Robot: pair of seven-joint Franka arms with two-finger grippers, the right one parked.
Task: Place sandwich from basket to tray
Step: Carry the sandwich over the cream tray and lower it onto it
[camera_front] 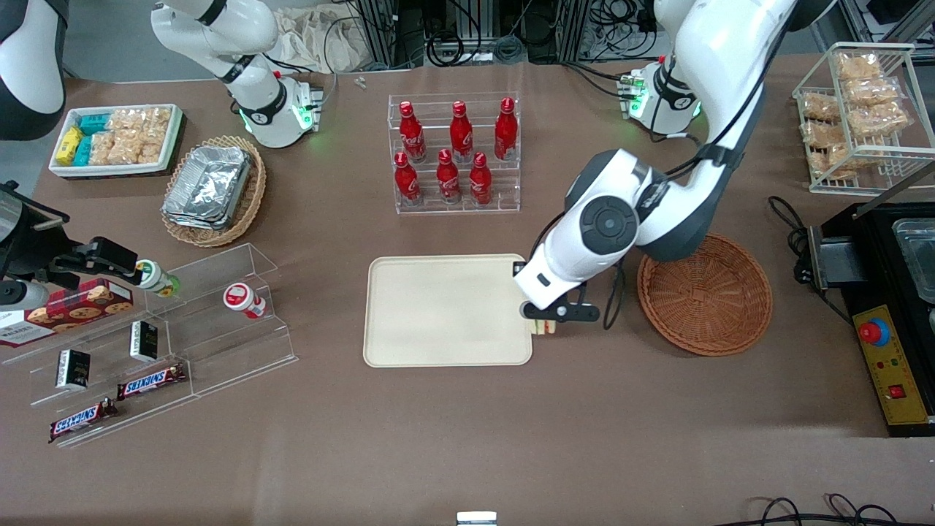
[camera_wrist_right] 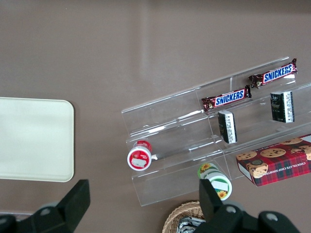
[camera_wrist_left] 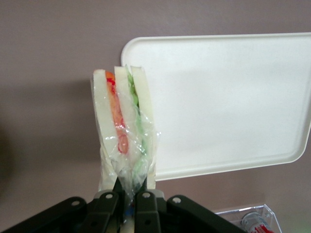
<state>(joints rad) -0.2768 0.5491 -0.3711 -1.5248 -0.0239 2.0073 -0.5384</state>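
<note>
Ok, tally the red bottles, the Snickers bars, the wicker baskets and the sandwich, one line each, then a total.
Red bottles: 6
Snickers bars: 2
Wicker baskets: 2
Sandwich, held in the gripper at the tray edge: 1
Total: 11

The white left arm (camera_front: pixel 628 212) has dark grey joints, black cables, and a black gripper (camera_front: pixel 544 321) with screws.

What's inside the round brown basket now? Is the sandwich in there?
The basket shows only bare wicker; the arm covers its farther rim. The sandwich is out, pinched in the gripper above the tray edge nearest the basket.
</note>
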